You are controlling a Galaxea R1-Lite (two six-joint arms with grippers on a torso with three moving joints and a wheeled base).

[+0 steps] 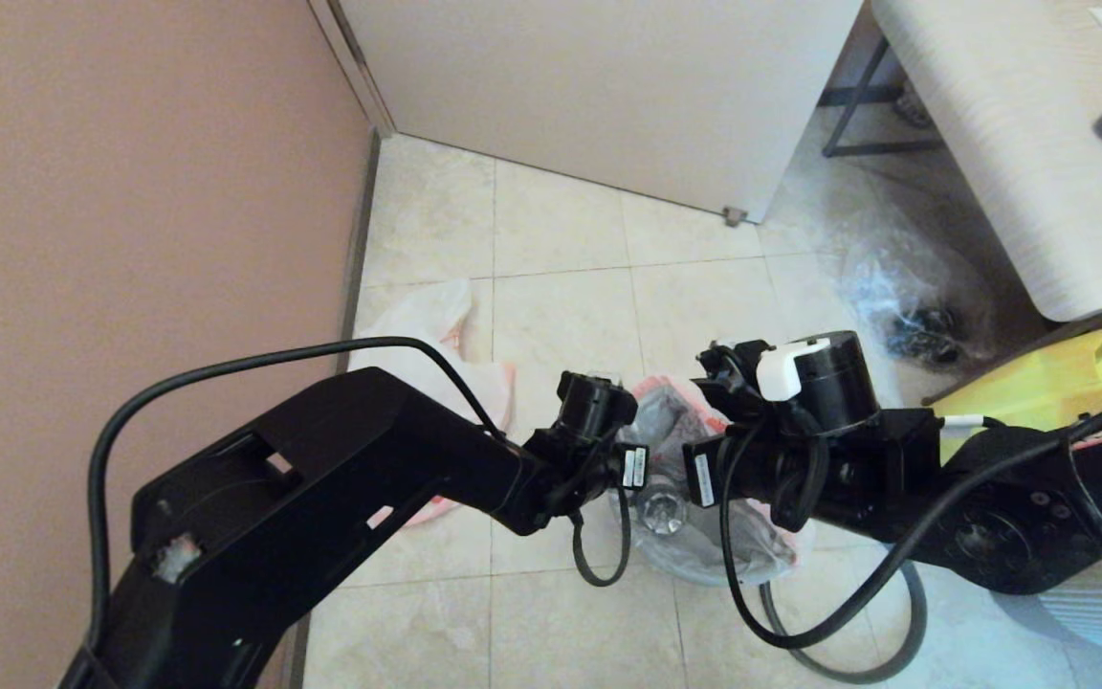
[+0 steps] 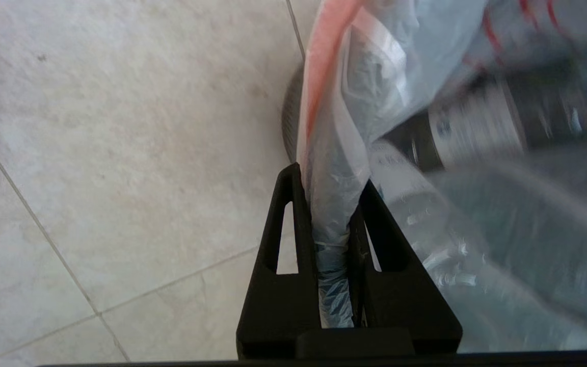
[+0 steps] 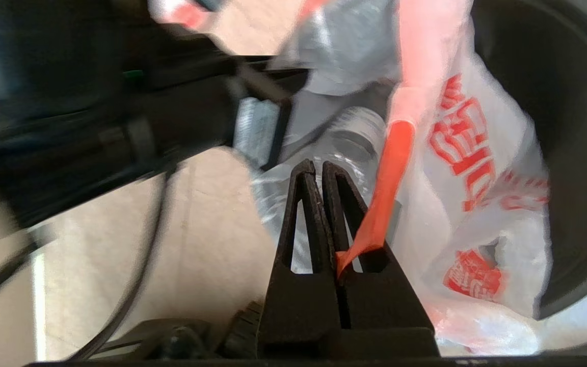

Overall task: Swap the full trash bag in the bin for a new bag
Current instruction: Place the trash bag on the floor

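Note:
The full trash bag [image 1: 694,550] hangs lumpy between my two wrists, with a clear bottle [image 1: 661,512] inside it. My left gripper [image 2: 331,173] is shut on a bunched fold of its white wall [image 2: 331,214]. My right gripper [image 3: 319,165] is shut, and the bag's pink-red rim band [image 3: 390,173] is pinched between its fingers. The black bin [image 3: 568,127] stands right beside the bag with its mouth bare; in the head view my right arm hides most of it. The new bag [image 1: 427,325] lies limp and flat on the tiles by the wall.
A pink wall [image 1: 130,191] closes the left side and a white panel [image 1: 608,86] stands behind. A clear crinkly bag with dark contents [image 1: 914,306], a yellow fabric bag [image 1: 1048,383] and a pale table [image 1: 1020,144] crowd the right.

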